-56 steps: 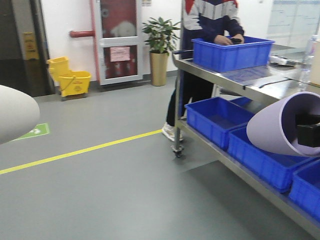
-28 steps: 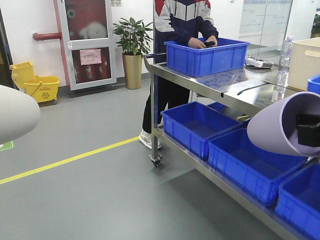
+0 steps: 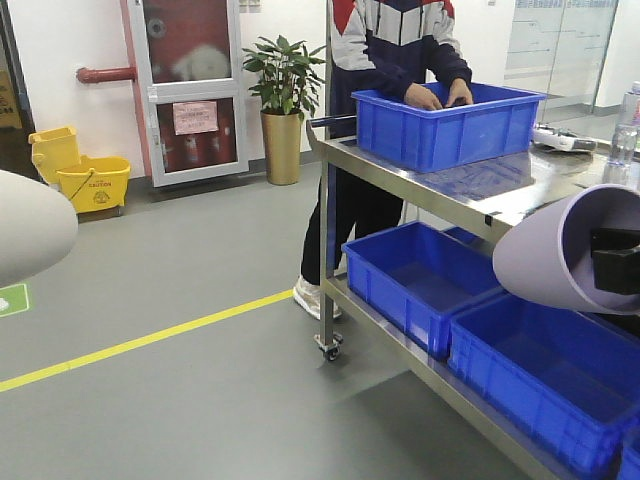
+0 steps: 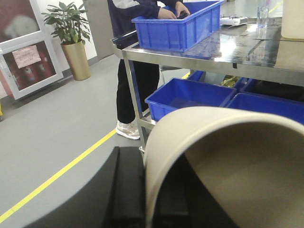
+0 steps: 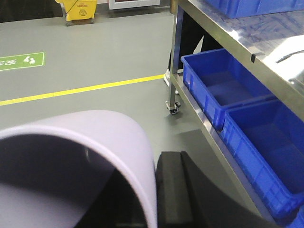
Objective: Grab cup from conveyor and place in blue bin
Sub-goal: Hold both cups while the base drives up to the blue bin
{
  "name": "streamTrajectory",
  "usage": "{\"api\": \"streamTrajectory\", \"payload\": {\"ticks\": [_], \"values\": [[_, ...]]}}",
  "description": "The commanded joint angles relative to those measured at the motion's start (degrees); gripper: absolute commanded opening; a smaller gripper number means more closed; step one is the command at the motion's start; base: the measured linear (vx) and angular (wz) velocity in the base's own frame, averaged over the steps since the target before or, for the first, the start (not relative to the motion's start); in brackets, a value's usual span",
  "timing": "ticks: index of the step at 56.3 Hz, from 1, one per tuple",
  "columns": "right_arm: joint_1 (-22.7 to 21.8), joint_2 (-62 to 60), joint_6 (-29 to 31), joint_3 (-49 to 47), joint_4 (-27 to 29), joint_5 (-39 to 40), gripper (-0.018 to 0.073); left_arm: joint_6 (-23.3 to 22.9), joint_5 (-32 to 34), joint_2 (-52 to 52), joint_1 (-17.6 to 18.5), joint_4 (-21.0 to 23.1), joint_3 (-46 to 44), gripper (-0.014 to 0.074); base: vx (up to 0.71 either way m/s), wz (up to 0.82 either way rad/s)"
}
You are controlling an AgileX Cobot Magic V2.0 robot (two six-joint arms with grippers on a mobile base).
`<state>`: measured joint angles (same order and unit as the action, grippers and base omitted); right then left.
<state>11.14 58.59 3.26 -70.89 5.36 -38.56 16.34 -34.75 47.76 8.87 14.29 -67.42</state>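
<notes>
Left end effector (image 4: 145, 190) pinches a matte cream cup (image 4: 237, 161), right end effector (image 5: 156, 190) a matte lavender cup (image 5: 85, 133); grabbing done, binning seemingly remains.

A: Floor?
B: Smooth grey floor (image 3: 200, 420), yellow line (image 3: 150, 338) across it, green marker (image 3: 10, 298) at the left edge.
A: Walls?
B: White wall (image 3: 60, 40), red-framed door (image 3: 190, 90) with a pink notice (image 3: 194, 117), red pipe (image 3: 103, 74) beside it. Potted plant (image 3: 283, 70) in a gold pot, yellow mop bucket (image 3: 90, 185).
A: Furniture?
B: Steel trolley (image 3: 400, 185) on casters, shiny top surface, blue shelf bins (image 3: 415, 275) on the lower shelf. Glass partition (image 3: 555, 45) behind. Even indoor light.
</notes>
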Motion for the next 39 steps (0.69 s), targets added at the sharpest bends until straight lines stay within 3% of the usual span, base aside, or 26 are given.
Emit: {"api": "streamTrajectory", "payload": {"ticks": [1, 20, 39], "values": [[0.0, -1.0, 0.0, -1.6, -0.2, 5.0, -0.0009, -0.2, 5.0, -0.2, 0.4, 1.1, -1.6, 0.0052, 0.39, -0.01], [0.0, -1.0, 0.0, -1.6, -0.2, 5.0, -0.0009, -0.2, 5.0, -0.1, 0.4, 1.1, -1.6, 0.0052, 0.38, -0.18], [0.0, -1.0, 0.0, -1.6, -0.2, 5.0, -0.0009, -0.2, 5.0, -0.2, 0.4, 1.1, -1.6, 0.0052, 0.38, -0.54]]}}
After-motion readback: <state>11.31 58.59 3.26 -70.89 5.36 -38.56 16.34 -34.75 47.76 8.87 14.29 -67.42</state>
